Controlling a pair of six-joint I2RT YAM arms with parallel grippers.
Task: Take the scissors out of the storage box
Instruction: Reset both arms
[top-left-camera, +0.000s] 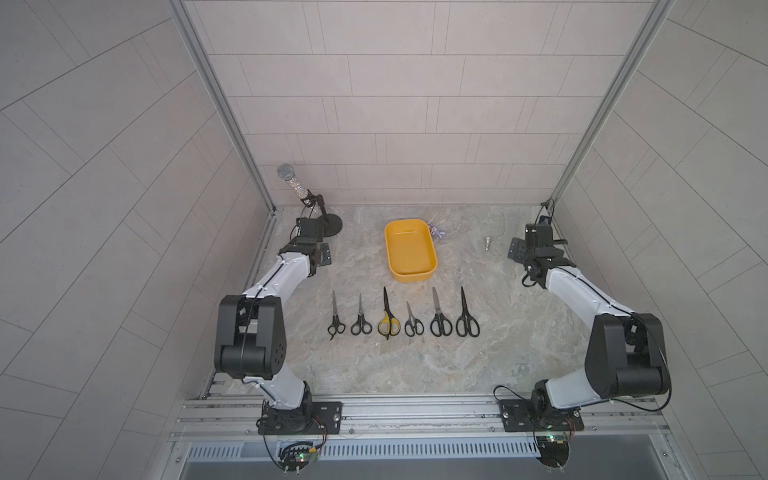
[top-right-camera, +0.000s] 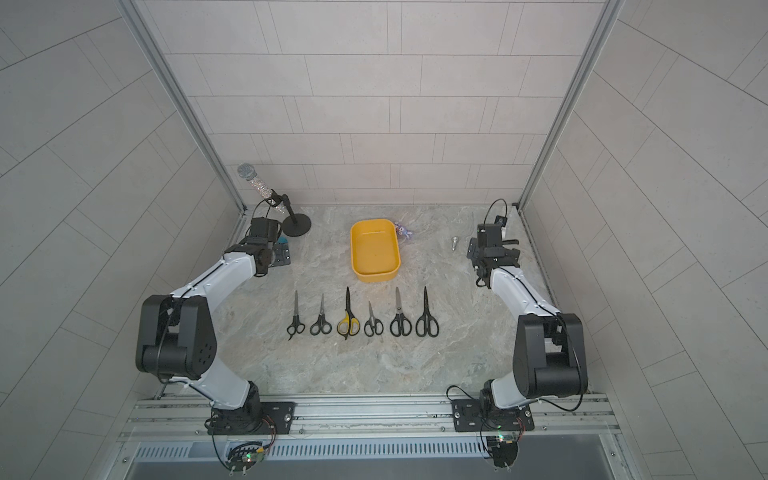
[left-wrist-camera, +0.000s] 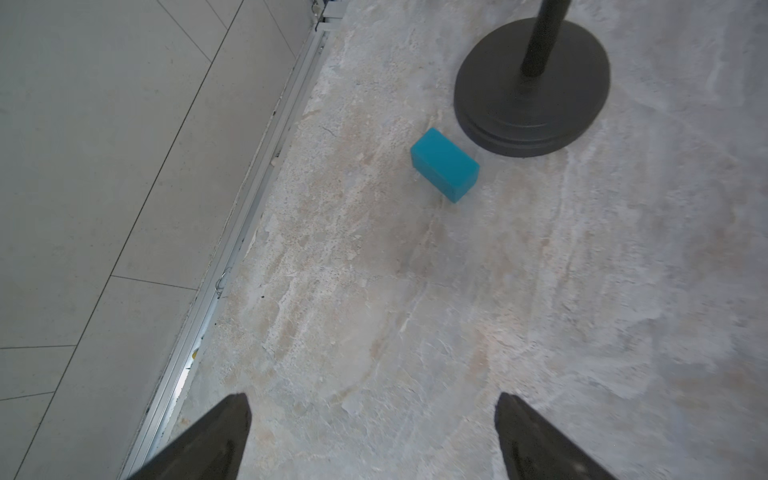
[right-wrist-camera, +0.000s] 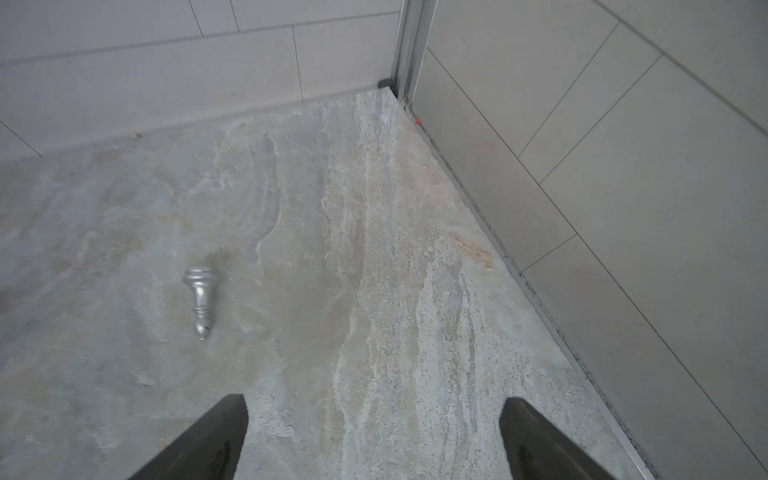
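Observation:
Several scissors (top-left-camera: 360, 322) lie in a row on the stone table, blades pointing away, in both top views. One pair has yellow-and-black handles (top-left-camera: 388, 324); the others have black loops. Just behind the row stands the mustard-yellow storage box (top-left-camera: 411, 277), with nothing inside it. My left gripper (left-wrist-camera: 372, 399) hangs open over bare table at the far left, well away from the scissors. At the far right my right gripper (right-wrist-camera: 374, 401) is open too, with nothing between its fingers. In a top view they show at the left gripper (top-left-camera: 322, 254) and the right gripper (top-left-camera: 516, 250).
A glittery microphone (top-left-camera: 291, 178) on a black round stand base (left-wrist-camera: 532, 83) is at the back left, with a teal block (left-wrist-camera: 444, 165) beside it. A silver pawn-like piece (right-wrist-camera: 202, 299) lies at the back right. A small purple toy (top-left-camera: 437, 232) sits at the box's back right corner. Tiled walls close in three sides.

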